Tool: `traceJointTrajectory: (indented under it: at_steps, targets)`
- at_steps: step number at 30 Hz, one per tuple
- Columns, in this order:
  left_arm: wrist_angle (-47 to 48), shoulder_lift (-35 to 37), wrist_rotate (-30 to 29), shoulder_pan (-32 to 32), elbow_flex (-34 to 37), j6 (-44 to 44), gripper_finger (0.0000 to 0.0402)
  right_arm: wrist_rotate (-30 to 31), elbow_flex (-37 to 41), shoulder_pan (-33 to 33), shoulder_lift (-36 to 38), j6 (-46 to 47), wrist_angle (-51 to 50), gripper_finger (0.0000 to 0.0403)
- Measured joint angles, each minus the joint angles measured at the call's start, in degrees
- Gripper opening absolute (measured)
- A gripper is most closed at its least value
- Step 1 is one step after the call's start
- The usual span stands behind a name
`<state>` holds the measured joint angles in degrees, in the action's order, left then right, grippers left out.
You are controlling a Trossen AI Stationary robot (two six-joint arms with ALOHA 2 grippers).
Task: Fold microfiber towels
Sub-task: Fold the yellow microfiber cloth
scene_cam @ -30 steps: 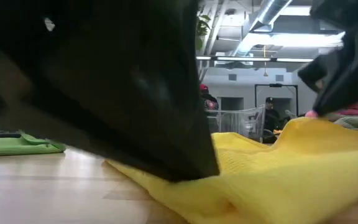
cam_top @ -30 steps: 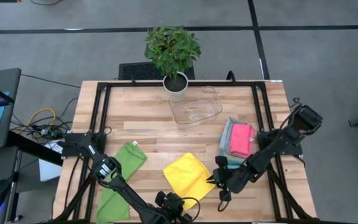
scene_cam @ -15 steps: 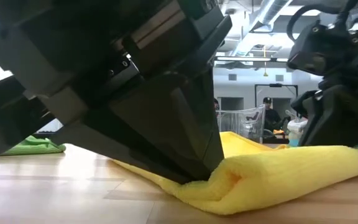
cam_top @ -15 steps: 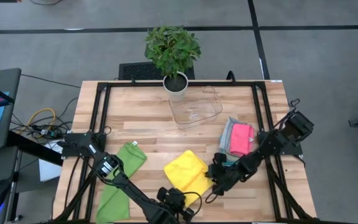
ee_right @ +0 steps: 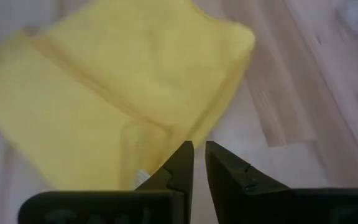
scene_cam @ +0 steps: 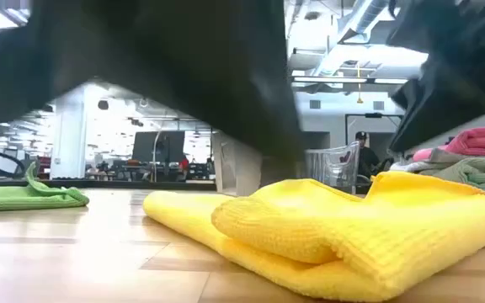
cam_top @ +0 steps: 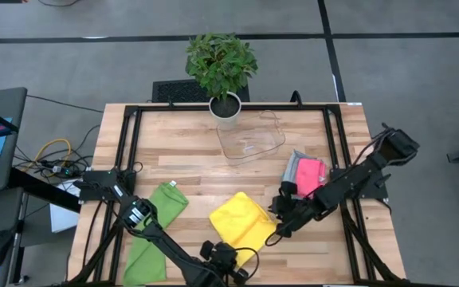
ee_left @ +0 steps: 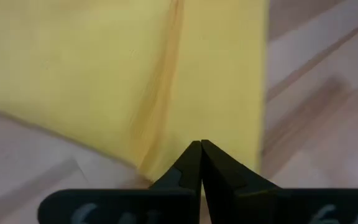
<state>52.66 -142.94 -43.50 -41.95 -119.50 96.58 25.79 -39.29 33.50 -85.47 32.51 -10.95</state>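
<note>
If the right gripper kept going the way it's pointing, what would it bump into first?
Most likely the yellow towel. The right gripper points down at the towel's near edge, fingers slightly apart and holding nothing. How much of a gap remains is hard to judge.

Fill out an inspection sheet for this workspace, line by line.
Surface: wooden table, black frame.
Job's things: yellow towel folded at front centre; green towel front left; pink towel on a grey towel at right.
Clutter: potted plant, clear tray.
Grippers: left gripper shut at the yellow towel's front edge; right gripper slightly apart, empty, over its right edge.
Cables: yellow cable left of the table.
Surroundings: grey floor; a person far behind.
</note>
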Motion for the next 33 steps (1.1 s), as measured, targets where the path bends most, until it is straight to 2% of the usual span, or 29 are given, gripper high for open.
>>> traceJointTrajectory:
  at_steps: [5, 8, 10, 14, 18, 21, 26, 30, 33]
  targets:
    - [6.8, 4.6, -8.4, -1.2, -3.7, -2.1, 0.0000, -1.6, 0.0, 3.8, 6.7, -8.7, 1.9, 0.0067]
    - [6.8, 6.9, -9.2, -1.4, -5.0, -10.3, 0.0000, -7.4, 0.0, 6.9, 10.3, -17.4, 6.5, 0.0067]
    - [4.3, 7.3, -6.5, -1.5, -5.5, -19.4, 0.0002, -10.4, -0.1, 9.0, 11.4, -23.0, 8.0, 0.0067]
    - [-5.4, 6.5, 3.9, -0.8, -5.2, -38.8, 0.0029, -11.2, -0.1, 12.2, 10.4, -31.3, 5.5, 0.0077]
    - [-11.5, 5.7, 8.5, 0.4, -3.5, -48.9, 0.0084, -12.9, 0.0, 13.1, 7.4, -34.1, 4.9, 0.0112]
    - [-11.9, 5.2, 8.2, 1.6, -3.0, -50.2, 0.0131, -14.6, 0.0, 12.6, 5.0, -34.9, 6.5, 0.0151]
    - [-13.3, 1.0, 14.5, 3.9, -2.9, -50.1, 0.0197, -15.2, -0.1, 10.7, -0.2, -35.3, 7.1, 0.0206]
    - [-13.2, -0.7, 18.0, 5.2, -3.0, -46.8, 0.0223, -15.2, -0.1, 8.8, -3.9, -36.0, 7.9, 0.0214]
    - [-11.3, -0.8, 17.6, 5.6, -3.0, -44.9, 0.0228, -15.8, -0.1, 7.0, -6.5, -37.0, 8.3, 0.0207]
